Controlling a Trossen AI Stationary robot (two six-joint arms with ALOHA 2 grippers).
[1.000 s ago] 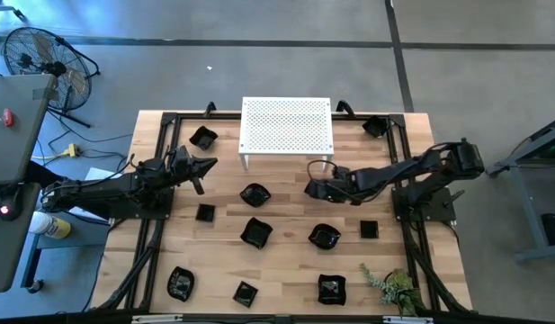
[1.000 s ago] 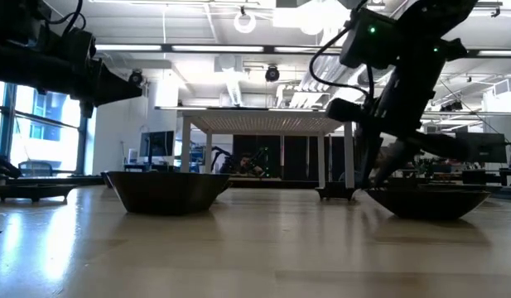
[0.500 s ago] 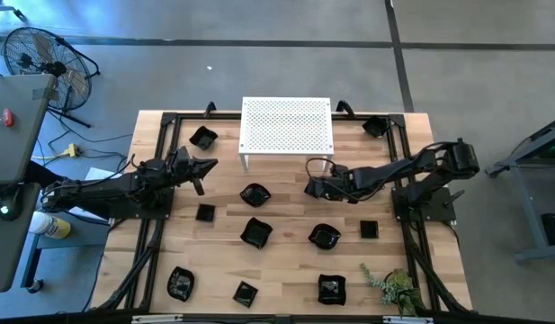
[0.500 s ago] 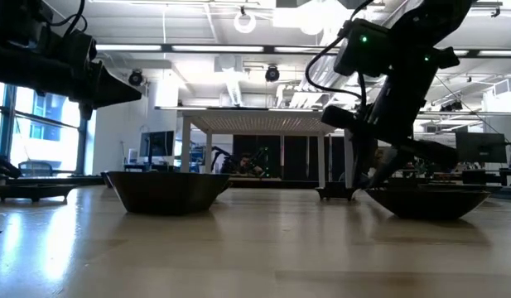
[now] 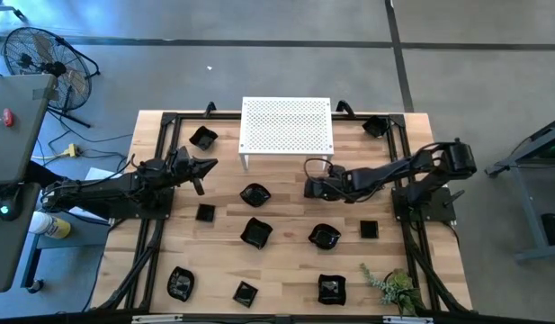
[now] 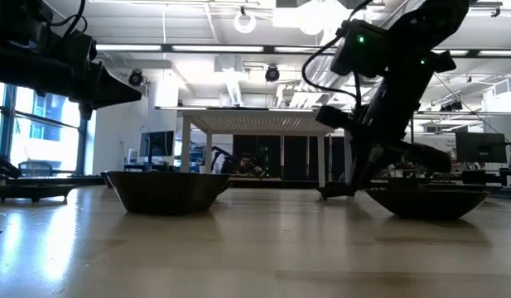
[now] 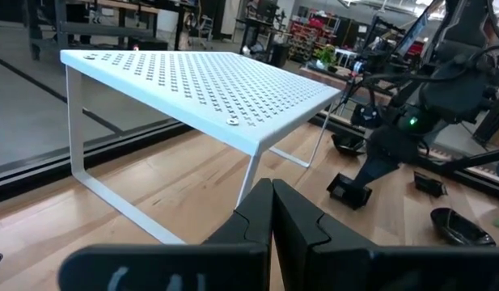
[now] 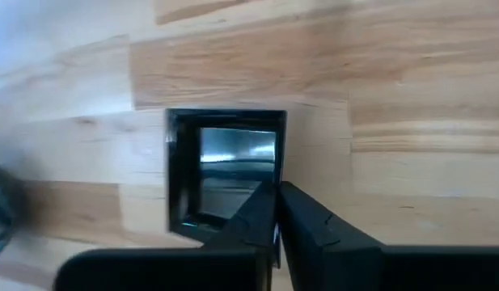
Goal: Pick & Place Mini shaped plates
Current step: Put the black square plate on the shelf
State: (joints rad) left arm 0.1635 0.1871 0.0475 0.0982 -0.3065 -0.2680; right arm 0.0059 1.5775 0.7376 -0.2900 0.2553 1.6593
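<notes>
Just in front of the white perforated stand [image 5: 287, 125], the right gripper [image 5: 310, 187] reaches down over a small square plate [image 8: 226, 172] lying flat on the desk [image 5: 286, 270]. In the right wrist view its jaws are pressed together with nothing between them, tips low over the near edge of that plate. To take it well, the jaws should probably part first, then straddle one raised rim squarely and pinch it, since the dish is shallow and glossy and could skid or tip if nudged. The other mini shaped plates [image 5: 256, 232] lie scattered across the desk. The left gripper [image 5: 208, 165] waits near the stand's left legs, jaws closed and empty. From above, the arm hides the square plate; whether the tips touch it cannot be told.
</notes>
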